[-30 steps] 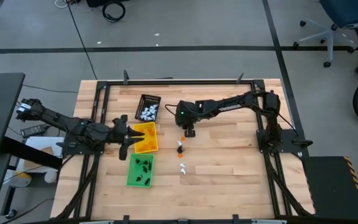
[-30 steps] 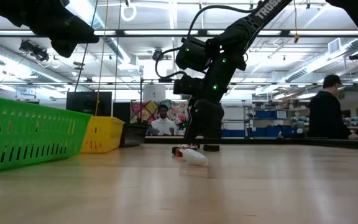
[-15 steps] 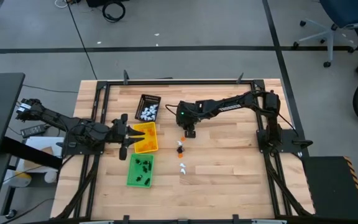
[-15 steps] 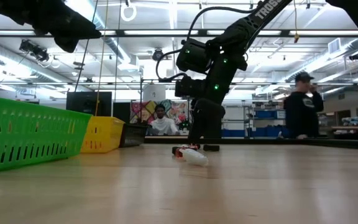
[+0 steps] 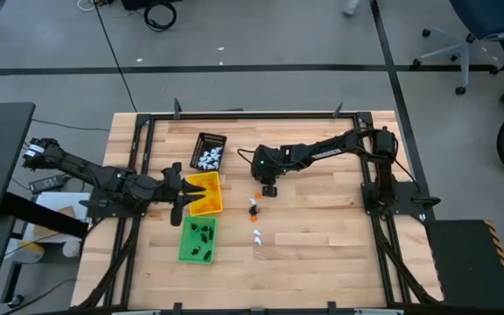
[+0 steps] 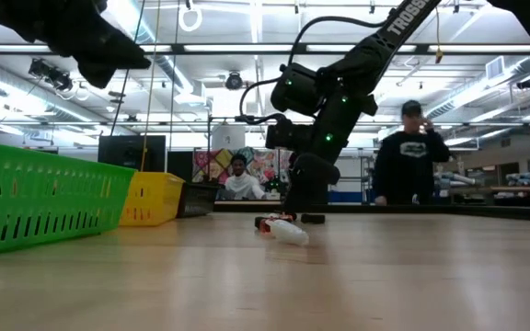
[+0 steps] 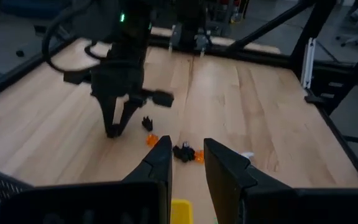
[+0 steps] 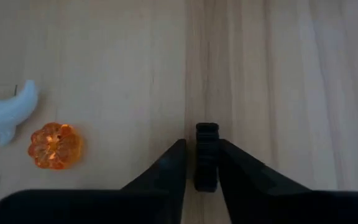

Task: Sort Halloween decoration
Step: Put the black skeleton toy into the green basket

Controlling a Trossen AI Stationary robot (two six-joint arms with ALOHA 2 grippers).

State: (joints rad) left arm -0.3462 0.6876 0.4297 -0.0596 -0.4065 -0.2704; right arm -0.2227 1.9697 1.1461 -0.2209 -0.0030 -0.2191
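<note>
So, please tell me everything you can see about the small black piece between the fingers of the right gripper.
The small black piece is a tiny dark trinket with a ribbed, notched edge, probably plastic. It stands on edge on the bare wooden table, between the two fingers of the right gripper, which are still closing on it. An orange pumpkin trinket and a white one lie apart from it. Its exact shape cannot be told.

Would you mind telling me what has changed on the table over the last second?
The right gripper is closing its fingers on a small black trinket lying on the wood. A person in the room behind has walked across. The left gripper, the trays and the loose pumpkin stayed put.
</note>
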